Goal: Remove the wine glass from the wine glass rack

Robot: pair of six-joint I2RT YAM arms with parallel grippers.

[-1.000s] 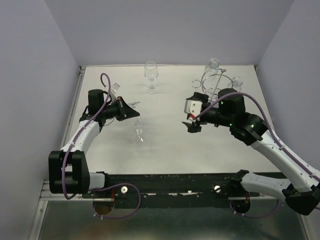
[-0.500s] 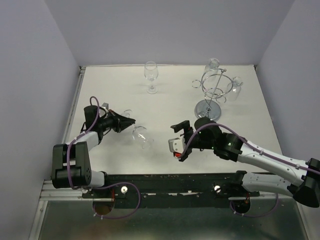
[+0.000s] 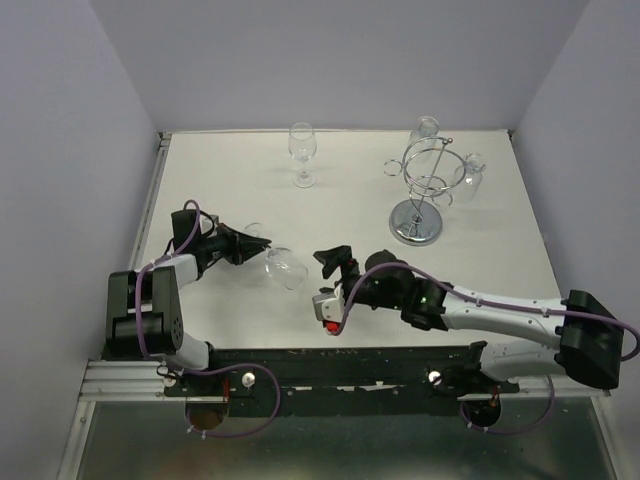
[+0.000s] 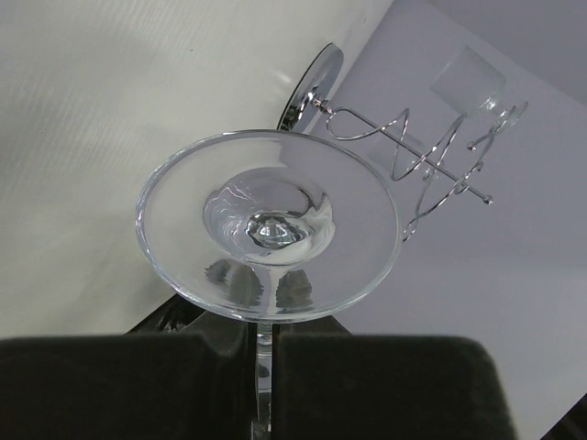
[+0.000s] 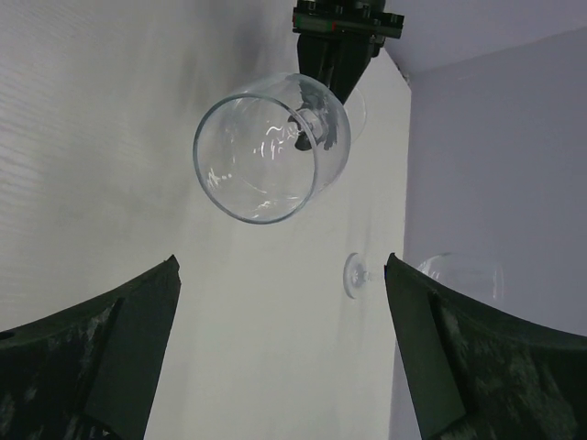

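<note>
My left gripper (image 3: 252, 243) is shut on the stem of a clear wine glass (image 3: 284, 268), held tilted low over the table's near left. In the left wrist view the stem runs between the gripper's (image 4: 263, 385) black pads and the glass (image 4: 266, 225) fills the middle. The wine glass rack (image 3: 424, 190) stands at the far right with glasses hanging on it, and shows in the left wrist view (image 4: 413, 147) too. Just right of the held glass my right gripper (image 3: 323, 283) is open. Its wrist view shows the glass mouth (image 5: 272, 160) ahead of the wide fingers (image 5: 119, 339).
Another wine glass (image 3: 302, 150) stands upright at the far middle of the table; its foot (image 5: 356, 275) shows in the right wrist view. Purple walls close in the table on three sides. The arm bases sit along the near edge.
The left arm has moved down at the near left with the glass. The right arm has swung from beside the rack to the near centre, facing the glass, still open.
</note>
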